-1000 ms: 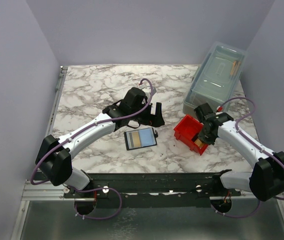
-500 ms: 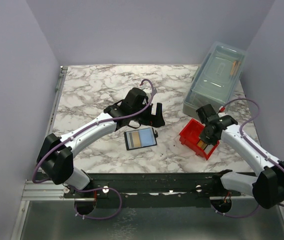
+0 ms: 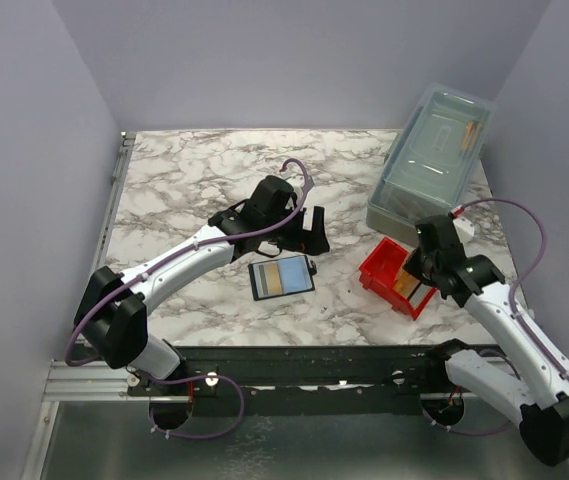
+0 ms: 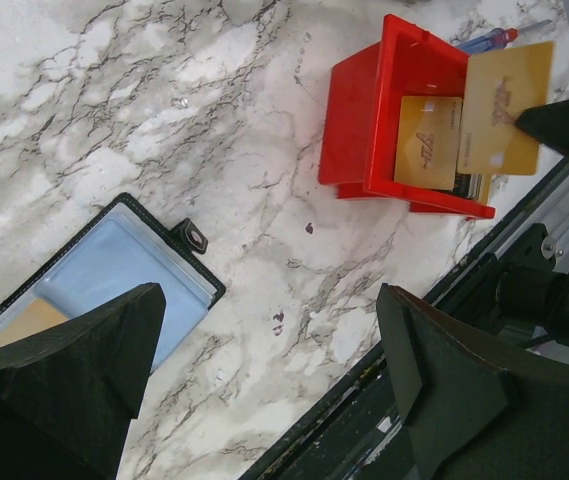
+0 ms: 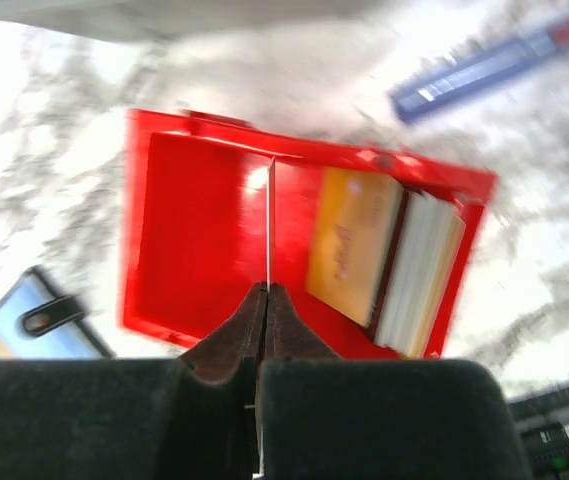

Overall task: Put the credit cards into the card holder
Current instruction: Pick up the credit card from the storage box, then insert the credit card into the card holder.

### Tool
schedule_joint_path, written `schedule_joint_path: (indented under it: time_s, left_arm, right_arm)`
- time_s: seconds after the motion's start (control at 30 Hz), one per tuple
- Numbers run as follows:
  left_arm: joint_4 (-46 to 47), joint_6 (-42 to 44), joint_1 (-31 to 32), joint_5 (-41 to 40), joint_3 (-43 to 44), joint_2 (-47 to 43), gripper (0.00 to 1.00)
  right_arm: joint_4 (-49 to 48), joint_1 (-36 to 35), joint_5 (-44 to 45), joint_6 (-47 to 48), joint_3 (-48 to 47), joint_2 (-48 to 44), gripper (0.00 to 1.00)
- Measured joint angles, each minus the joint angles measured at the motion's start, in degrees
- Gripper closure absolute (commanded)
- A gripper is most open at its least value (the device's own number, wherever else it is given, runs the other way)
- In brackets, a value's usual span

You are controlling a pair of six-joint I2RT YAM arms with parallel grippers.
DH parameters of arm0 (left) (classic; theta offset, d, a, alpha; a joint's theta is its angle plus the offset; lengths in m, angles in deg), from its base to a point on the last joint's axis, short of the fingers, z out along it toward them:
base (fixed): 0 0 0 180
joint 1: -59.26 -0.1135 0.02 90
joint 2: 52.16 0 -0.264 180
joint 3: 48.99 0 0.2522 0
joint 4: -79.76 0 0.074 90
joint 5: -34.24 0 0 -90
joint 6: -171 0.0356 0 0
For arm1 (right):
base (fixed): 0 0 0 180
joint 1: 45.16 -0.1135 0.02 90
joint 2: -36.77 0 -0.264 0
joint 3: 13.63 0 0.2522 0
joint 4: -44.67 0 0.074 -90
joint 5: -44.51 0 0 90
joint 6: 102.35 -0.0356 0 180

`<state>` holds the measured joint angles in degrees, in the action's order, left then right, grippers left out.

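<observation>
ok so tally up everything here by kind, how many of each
credit cards showing a gold face: 3 (one pinched in the right gripper)
red bin: 1
card holder: 1
clear lidded box: 1
blue-handled screwdriver: 1
total: 7, leaving out the edge-on stack in the bin
</observation>
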<state>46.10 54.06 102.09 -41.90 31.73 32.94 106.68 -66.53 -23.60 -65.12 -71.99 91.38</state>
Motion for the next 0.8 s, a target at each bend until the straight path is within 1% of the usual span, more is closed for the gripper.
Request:
schedule_joint_path:
  time_s: [0.13,0.2,0.27,0.4,0.47,0.6,0.67,0.73,0.8]
  left_arm:
    - [-1.6,-0.2,-0.6,-1.3,-0.3,0.0,0.06]
    - [-3.2,-0.6,-2.3,-1.6,-1.8,-0.6,0.07]
    - [-4.7,-1.4,-5.9,-1.2,-4.0,-1.4,0.07]
    - [-8.1,-4.7,-17.6,-0.5,-9.5,-2.2,0.07]
    - [-9.8,-6.4,-21.7,-0.7,-12.0,-2.2,0.07]
    - [-12.4,-8.6,-23.4,-0.4,-15.1,-2.1,0.12]
    - [-13.0,-9.3,-23.4,-0.2,-15.4,-1.3,0.13]
    - [-12.9,-9.6,-23.4,0.1,-15.4,-0.3,0.13]
    - [-12.8,-9.9,-23.4,0.2,-15.5,0.8,0.13]
  right_arm:
    - [-7.5,0.0,-4.5,9.7,-0.3,-5.9,1.00]
    - [-10.9,0.0,-8.4,14.3,-1.9,-5.7,1.00]
    - [-14.3,0.1,-13.0,17.6,-4.0,-3.7,1.00]
    - [-21.7,-0.6,-23.0,21.2,-7.3,3.4,1.00]
    - [-24.9,-2.8,-26.3,22.0,-8.4,7.3,1.00]
    - [-29.2,-11.4,-31.6,23.3,-13.1,17.4,1.00]
    - [-31.9,-14.6,-34.6,23.3,-15.9,23.2,1.00]
    - [-35.0,-16.2,-37.3,22.8,-16.3,27.0,1.00]
    - [-37.5,-16.2,-39.6,21.8,-15.2,29.1,1.00]
